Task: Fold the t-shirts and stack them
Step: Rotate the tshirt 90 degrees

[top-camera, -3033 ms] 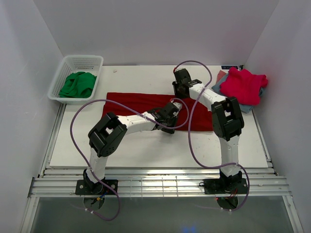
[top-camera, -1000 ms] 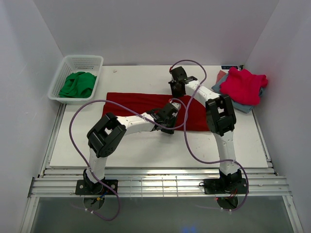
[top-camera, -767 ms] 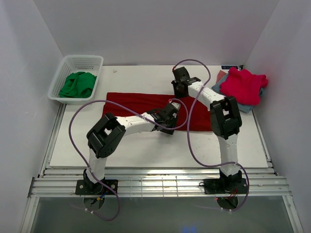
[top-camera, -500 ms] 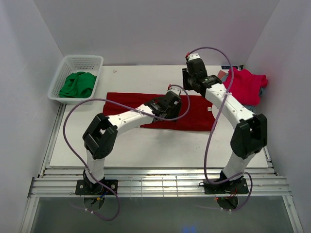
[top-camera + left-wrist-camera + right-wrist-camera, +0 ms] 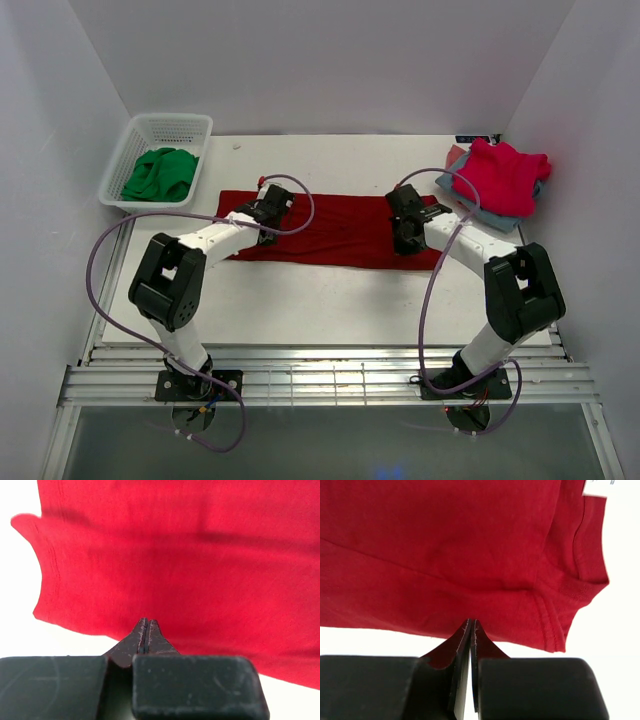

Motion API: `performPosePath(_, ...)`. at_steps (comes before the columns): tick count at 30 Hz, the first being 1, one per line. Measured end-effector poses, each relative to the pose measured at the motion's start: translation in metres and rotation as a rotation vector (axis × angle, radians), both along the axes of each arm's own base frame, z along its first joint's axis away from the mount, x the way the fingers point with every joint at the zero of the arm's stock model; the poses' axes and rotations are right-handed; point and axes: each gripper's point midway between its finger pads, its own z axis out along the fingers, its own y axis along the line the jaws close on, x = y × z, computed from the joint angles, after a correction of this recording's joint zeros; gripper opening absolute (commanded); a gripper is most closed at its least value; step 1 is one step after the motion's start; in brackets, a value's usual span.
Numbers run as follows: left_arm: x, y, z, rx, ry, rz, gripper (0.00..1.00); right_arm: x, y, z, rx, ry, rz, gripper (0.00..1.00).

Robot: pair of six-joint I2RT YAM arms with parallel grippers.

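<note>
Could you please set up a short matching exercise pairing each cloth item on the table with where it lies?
Things: 1 dark red t-shirt; 2 green cloth; 3 pink-red t-shirt.
Places: A in the white basket; B atop the grey-blue folded shirts; C spread flat on the table.
Pairs: 1-C; 2-A; 3-B.

There are one dark red t-shirt (image 5: 340, 226), one pink-red t-shirt (image 5: 500, 176), one white basket (image 5: 171, 119).
</note>
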Motion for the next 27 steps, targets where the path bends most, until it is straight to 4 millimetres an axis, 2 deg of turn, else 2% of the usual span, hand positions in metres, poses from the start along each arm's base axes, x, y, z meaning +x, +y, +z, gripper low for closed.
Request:
performPosePath(3,-0.015,0.008,-0.012,0.039,0.057,0.000,0.00,-0.006,-0.001,-0.004,0.008,0.006,-0.018,0.08)
performPosePath(8,-0.019,0.010,-0.018,0.058,0.077,0.004,0.00,-0.010,-0.002,-0.008,0.016,0.008,-0.035,0.08)
performPosePath(13,-0.030,0.018,-0.045,0.105,0.150,0.013,0.00,-0.010,-0.002,-0.018,0.011,0.021,-0.041,0.08)
performPosePath(19,-0.028,0.025,-0.047,0.142,0.128,0.029,0.00,-0.009,-0.001,-0.040,-0.015,0.064,-0.039,0.08)
performPosePath(24,-0.024,0.030,-0.049,0.172,0.118,0.038,0.00,-0.001,0.000,-0.040,-0.029,0.060,-0.038,0.08)
performPosePath(27,-0.024,0.030,-0.050,0.175,0.121,0.040,0.00,0.014,0.002,-0.040,-0.059,0.045,-0.043,0.08)
